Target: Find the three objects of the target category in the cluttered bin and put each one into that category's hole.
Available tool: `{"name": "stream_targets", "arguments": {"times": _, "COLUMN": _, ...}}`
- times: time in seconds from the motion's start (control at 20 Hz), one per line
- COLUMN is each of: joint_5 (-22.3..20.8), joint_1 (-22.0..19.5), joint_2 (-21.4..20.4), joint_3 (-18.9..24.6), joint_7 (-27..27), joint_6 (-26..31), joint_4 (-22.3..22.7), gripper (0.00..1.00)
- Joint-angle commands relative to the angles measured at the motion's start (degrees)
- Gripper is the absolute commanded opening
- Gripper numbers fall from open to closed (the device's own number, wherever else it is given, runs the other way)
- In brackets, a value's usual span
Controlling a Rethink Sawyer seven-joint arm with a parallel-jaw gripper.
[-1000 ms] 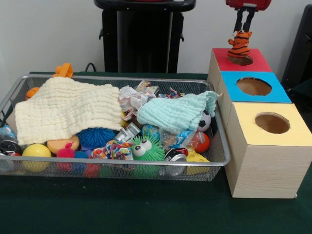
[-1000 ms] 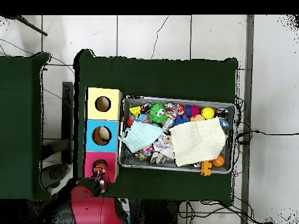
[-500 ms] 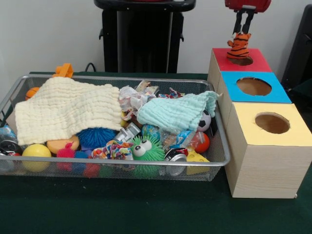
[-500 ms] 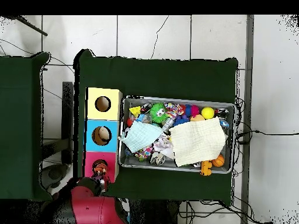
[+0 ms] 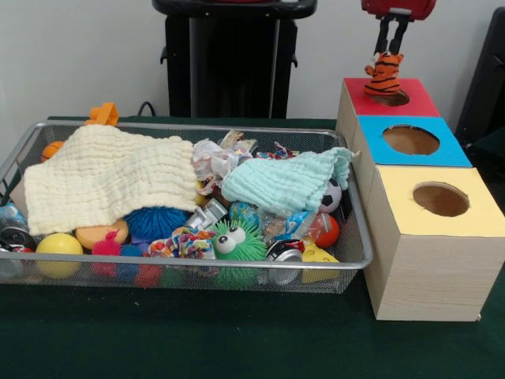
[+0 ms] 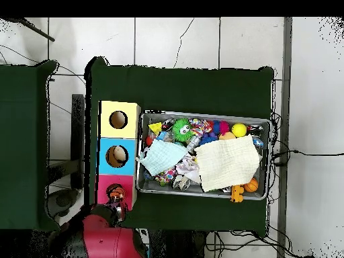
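At the near edge of the front view, the green-covered bench [image 5: 197, 339] is seen bare in front of the bin [image 5: 181, 272]. Along the bin's near wall a yellow ball [image 5: 57, 246], a green fuzzy toy with googly eyes [image 5: 237, 241] and a red ball [image 5: 326, 230] are packed together. Behind them a blue spiky ball [image 5: 154, 223] is partly covered by a cream cloth [image 5: 106, 175], which is draped over the left half of the bin. A mint cloth [image 5: 288, 181] is spread over the right half, and a small soccer ball [image 5: 332, 195] is tucked under its right end. An orange toy [image 5: 102, 114] is seen at the bin's far left corner; whether it lies inside or just outside the rim cannot be told.

To the right of the bin, a pale wooden box [image 5: 430, 260] is set, running away from the camera. Its nearest opening is surrounded by yellow [image 5: 440, 199], the middle one by blue [image 5: 411, 140], and the hole [image 5: 389, 98] with the red surround lies farthest.

Directly above that hole, a striped orange tiger toy [image 5: 384, 73] is held by the tool [image 5: 391, 49], whose two dark fingers are clenched on the toy's head. The toy's lower end is hung just over the hole's rim; contact with the rim cannot be judged.

In the overhead view, the tiger toy [image 6: 115, 196] is seen at the red surround, with the red arm [image 6: 104, 238] beside it.
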Motion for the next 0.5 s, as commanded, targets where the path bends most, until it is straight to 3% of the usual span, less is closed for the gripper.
{"name": "stream_targets", "arguments": {"times": 0.05, "joint_5": 3.22, "joint_1": 0.68, "joint_2": 3.27, "joint_3": 0.81, "joint_7": 15.19, "joint_6": -2.58, "joint_4": -2.33, "gripper": 0.00}}
{"name": "stream_targets", "arguments": {"times": 0.5, "joint_5": 4.77, "joint_1": 1.81, "joint_2": 4.46, "joint_3": 0.74, "joint_7": 15.55, "joint_6": -3.46, "joint_4": -2.58, "gripper": 0.00}}
